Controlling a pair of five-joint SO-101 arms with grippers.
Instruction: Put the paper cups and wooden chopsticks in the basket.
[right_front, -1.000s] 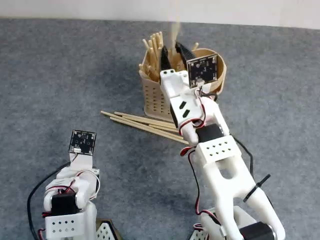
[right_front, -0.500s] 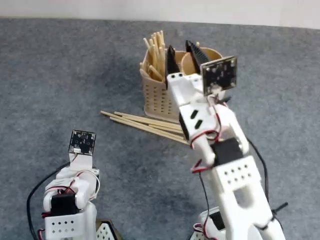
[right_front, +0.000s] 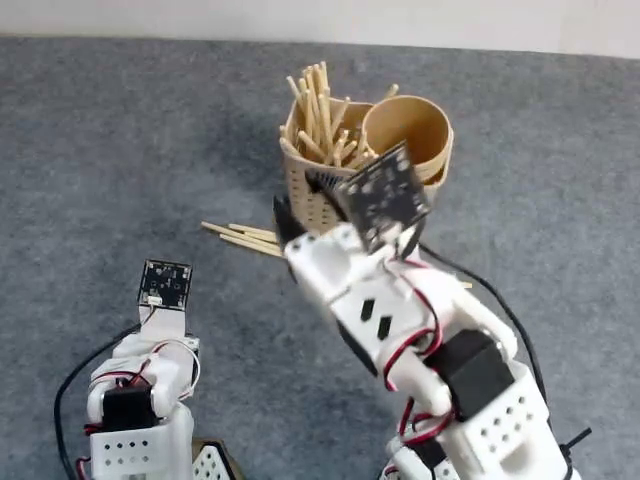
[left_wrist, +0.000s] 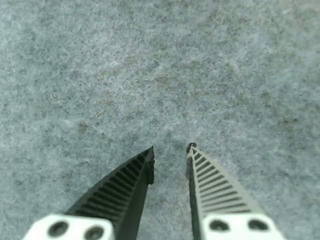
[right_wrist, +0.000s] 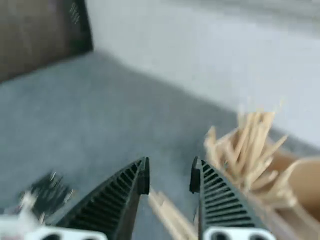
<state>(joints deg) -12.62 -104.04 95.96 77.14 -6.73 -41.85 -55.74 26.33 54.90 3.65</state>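
Currently the basket (right_front: 308, 205), cream and perforated, is seen at the upper centre of the high view, standing on the grey table (right_front: 120, 150). A brown paper cup (right_front: 408, 130) is placed upright in its right part. A bundle of wooden chopsticks (right_front: 315, 105) is stuck in its left part, with the ends fanned out above the rim. Whether a second cup is nested under the first one cannot be told.

Several loose chopsticks (right_front: 240, 237) are laid flat on the table just below the basket, towards the left, and their right ends are hidden by the right arm (right_front: 400, 320). This arm is stretched across the lower right of the frame, with its wrist in front of the basket.

In the right wrist view the right gripper (right_wrist: 170, 176) is shown with its fingers (right_wrist: 115, 200) a little apart, and nothing is held between them. The loose chopsticks are seen beyond the tips, and the bundle and the cup appear blurred.

The left arm (right_front: 140, 400) is found at the lower left of the high view, well apart from the basket. The left gripper (left_wrist: 170, 149) is pointed at bare table. Its fingers (left_wrist: 220, 195) are parted by a narrow gap, and nothing is gripped.
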